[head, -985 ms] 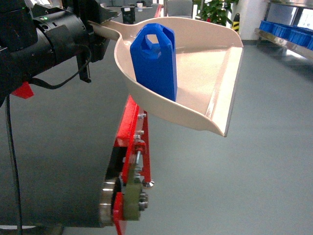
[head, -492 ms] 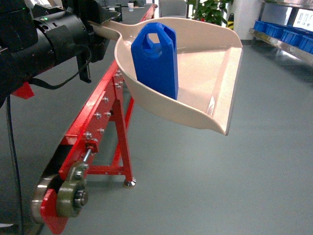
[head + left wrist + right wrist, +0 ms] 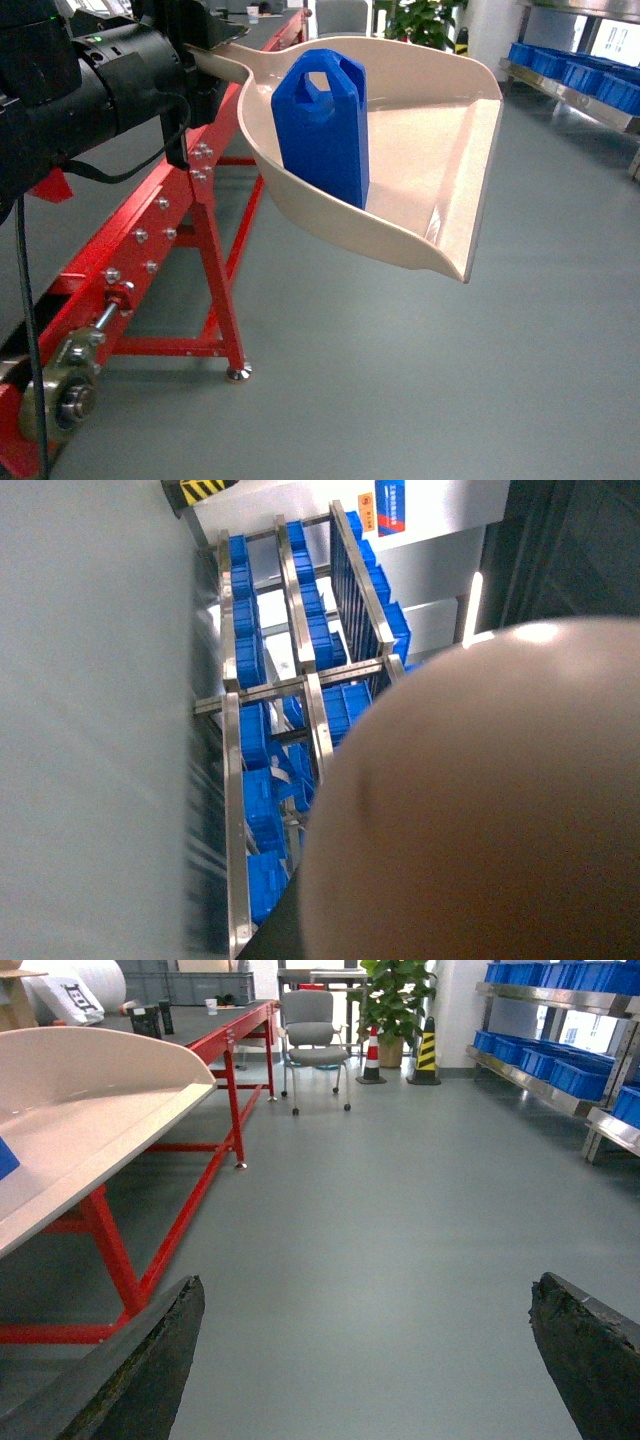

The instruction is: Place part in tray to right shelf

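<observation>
Part (image 3: 322, 125) stands upright in your tray (image 3: 440, 150); left gripper (image 3: 205, 65) clamps its handle, right gripper (image 3: 365, 1345) hangs wide open over bare floor.

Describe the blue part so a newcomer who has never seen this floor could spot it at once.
Start at the long red-framed conveyor on the left of the head view; above it the left arm carries a pale beige tray by its handle. Standing upright in the tray's deep end is the part. It is bright blue and boxy with a loop opening on top, unlike the distant blue crates on the steel shelf.
</observation>
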{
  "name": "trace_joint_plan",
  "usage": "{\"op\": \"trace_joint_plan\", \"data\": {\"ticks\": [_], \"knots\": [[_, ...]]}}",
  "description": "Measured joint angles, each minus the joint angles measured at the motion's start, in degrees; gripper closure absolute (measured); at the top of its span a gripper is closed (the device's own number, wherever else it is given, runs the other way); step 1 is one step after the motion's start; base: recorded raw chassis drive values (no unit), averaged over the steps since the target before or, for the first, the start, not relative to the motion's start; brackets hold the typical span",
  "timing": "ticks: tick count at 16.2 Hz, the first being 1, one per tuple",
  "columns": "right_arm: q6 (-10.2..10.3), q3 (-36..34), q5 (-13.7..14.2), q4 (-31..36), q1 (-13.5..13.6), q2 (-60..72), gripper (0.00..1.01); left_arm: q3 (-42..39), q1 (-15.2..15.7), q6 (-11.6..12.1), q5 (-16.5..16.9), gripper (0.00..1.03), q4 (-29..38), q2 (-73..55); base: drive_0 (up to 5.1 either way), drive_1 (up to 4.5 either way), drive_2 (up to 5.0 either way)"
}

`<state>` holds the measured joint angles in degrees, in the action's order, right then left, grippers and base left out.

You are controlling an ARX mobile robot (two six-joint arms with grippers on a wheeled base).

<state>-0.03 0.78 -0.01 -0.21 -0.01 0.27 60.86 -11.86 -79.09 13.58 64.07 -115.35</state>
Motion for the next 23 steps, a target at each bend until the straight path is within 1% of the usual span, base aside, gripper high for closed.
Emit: {"op": "trace_joint_plan", "data": {"ticks": [21,23], "knots": [[0.0,0.0,0.0,0.0,0.0,0.0,0.03,0.0,0.0,0.0,0.0,0.89,0.1,0.0,5.1,-2.38,-2.4],[0.0,0.0,0.0,0.0,0.0,0.0,0.03,0.0,0.0,0.0,0.0,0.89,-0.2,0.0,2.7,-1.3,-1.3]]}}
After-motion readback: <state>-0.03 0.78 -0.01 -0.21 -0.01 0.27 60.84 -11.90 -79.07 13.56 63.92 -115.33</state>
